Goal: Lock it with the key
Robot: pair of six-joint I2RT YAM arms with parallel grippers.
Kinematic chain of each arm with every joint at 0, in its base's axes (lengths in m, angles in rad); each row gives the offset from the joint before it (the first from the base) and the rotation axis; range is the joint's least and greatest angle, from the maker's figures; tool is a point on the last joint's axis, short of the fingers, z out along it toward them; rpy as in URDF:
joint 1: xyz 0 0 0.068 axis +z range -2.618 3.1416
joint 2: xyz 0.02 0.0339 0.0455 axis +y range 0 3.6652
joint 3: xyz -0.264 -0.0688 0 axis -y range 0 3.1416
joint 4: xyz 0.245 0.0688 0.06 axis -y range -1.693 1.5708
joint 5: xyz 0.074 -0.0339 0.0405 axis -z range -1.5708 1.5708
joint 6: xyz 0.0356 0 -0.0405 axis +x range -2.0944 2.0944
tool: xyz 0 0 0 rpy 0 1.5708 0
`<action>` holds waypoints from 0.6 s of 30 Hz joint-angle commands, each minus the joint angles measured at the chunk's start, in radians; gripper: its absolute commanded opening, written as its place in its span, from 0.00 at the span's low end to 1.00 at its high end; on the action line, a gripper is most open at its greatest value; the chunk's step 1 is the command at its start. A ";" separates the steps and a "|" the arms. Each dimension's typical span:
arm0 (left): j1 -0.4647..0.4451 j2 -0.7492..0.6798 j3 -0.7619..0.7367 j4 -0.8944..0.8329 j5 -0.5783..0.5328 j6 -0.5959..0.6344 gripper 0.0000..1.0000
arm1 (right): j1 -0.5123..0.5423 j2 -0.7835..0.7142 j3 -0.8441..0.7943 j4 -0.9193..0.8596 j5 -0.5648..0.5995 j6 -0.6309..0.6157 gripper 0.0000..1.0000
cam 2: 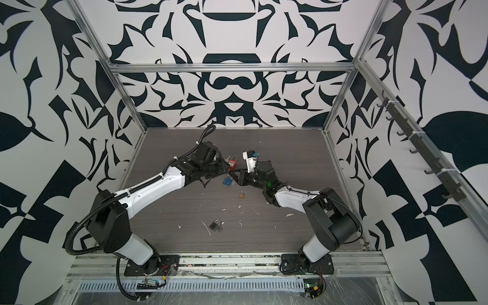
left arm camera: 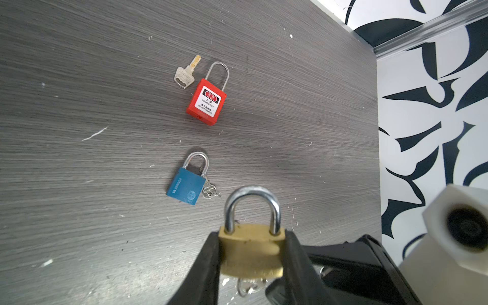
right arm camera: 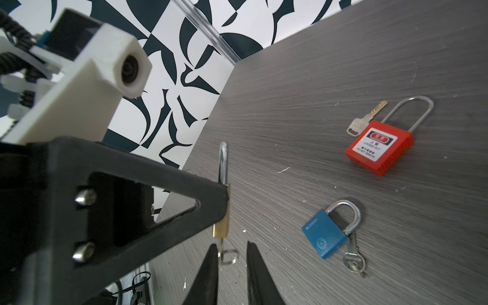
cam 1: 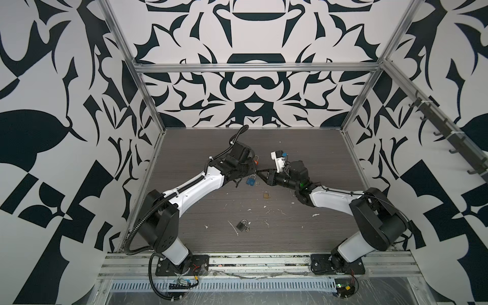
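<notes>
Left hand: the left hand (left arm camera: 252,237) is closed on a brass padlock with a steel shackle (left arm camera: 250,253). Its two black fingers (left arm camera: 208,264) press the narrow sides of the body.
Held padlock: it is lifted off the grey wood-grain desk (cam 1: 198,158), over the middle and a little toward the far edge. Both legs of the shackle sit in the body.
Key: a small steel key (right arm camera: 221,247) sticks out of the underside of the brass padlock, with a wire ring (right arm camera: 229,256) hanging from it.
Right hand: the right hand (right arm camera: 231,244) is narrowly parted and grips nothing. The key and ring lie in the gap, the key right at the edge of one finger (right arm camera: 208,264), while the other finger stands clear of the ring.
Blue padlock: a blue square padlock (left arm camera: 186,188) lies flat on the desk just below the two hands, with small keys (left arm camera: 210,191) against its side.
Red padlock: a red plastic padlock with a long shackle (left arm camera: 207,101) lies nearer the far edge, and a flat silver key (left arm camera: 184,75) is just beside it.
Spare brass padlock: a smaller brass-coloured padlock (cam 1: 266,195) rests near the middle of the desk.
Dark padlock: a dark grey padlock (cam 1: 240,225) lies toward the near edge.
</notes>
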 commanded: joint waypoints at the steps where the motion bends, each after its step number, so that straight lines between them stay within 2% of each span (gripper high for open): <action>1: -0.001 -0.014 -0.009 0.000 -0.004 -0.003 0.00 | 0.007 0.007 0.050 0.067 -0.025 0.011 0.19; 8: -0.001 -0.015 -0.012 0.001 -0.008 -0.003 0.00 | 0.012 0.026 0.066 0.073 -0.032 0.013 0.17; 18: -0.001 -0.016 -0.012 -0.004 -0.017 0.001 0.00 | 0.020 0.044 0.074 0.079 -0.035 0.017 0.06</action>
